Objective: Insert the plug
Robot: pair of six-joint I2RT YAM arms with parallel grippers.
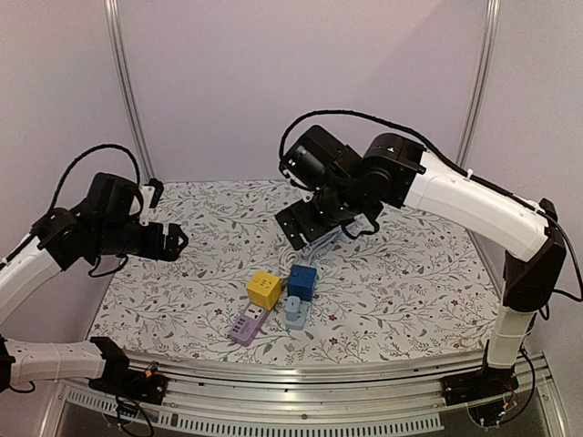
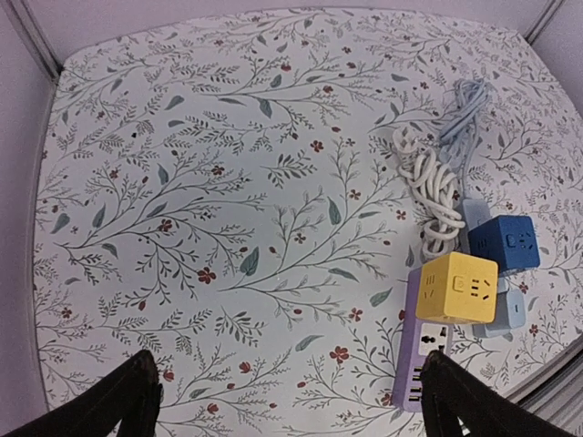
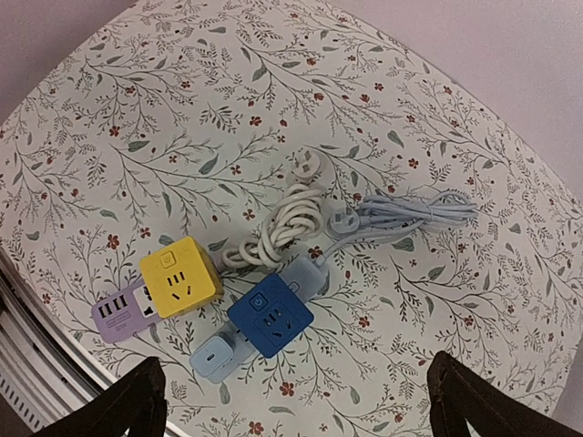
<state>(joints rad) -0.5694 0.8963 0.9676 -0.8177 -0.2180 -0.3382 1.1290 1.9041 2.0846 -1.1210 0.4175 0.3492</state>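
Note:
A yellow cube socket [image 1: 264,288] sits on a purple power strip [image 1: 248,324], and a blue cube socket [image 1: 302,281] on a light blue strip [image 1: 296,312], near the table's front. In the right wrist view, a coiled white cable [image 3: 287,223] ends in a white plug [image 3: 305,166], and a light blue cable [image 3: 419,212] ends in a round plug [image 3: 343,220]; both plugs lie loose on the cloth. My right gripper [image 1: 310,232] hovers open above the cables. My left gripper [image 1: 173,241] is open and empty, high at the left.
A floral cloth [image 1: 410,273] covers the table. Metal frame posts [image 1: 127,91] stand at the back corners and a rail [image 1: 319,373] runs along the front edge. The cubes and strips also show in the left wrist view [image 2: 457,288].

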